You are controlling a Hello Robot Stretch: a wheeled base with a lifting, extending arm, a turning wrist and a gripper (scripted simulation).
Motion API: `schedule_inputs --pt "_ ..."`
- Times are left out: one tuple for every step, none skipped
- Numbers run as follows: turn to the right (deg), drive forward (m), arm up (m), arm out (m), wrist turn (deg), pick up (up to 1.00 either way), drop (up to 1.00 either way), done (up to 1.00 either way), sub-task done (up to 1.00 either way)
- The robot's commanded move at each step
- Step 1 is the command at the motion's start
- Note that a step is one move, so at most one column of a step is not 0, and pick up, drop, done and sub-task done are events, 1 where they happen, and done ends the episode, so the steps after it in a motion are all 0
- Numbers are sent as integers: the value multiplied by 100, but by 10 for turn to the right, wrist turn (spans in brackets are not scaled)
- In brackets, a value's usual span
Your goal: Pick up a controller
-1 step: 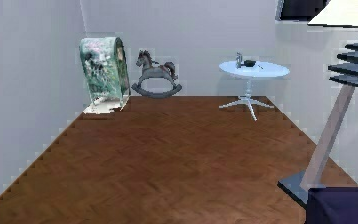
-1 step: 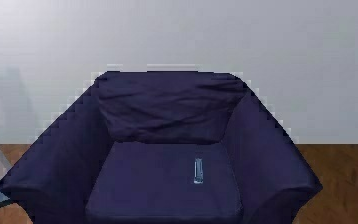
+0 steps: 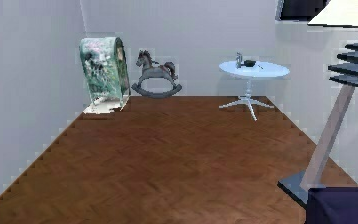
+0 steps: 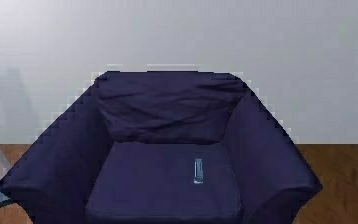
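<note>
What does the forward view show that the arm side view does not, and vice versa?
Forward view: a rocking horse, a round white table bearing small dark things, a green arched panel. Arm side view: a slim grey thing, perhaps the controller, lying on the seat of the dark blue armchair. Both: brown wood floor, pale wall, probably a corner of that armchair.

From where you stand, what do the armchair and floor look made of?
Armchair: likely soft navy fabric, matte, with creases across the back cushion. Floor: seemingly wood, brown herringbone planks with a faint sheen.
</note>
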Motion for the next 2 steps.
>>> schedule_inputs --pt "0 0 4 0 0 0 0 0 0" --pt "0 0 0 50 0 0 0 0 0"
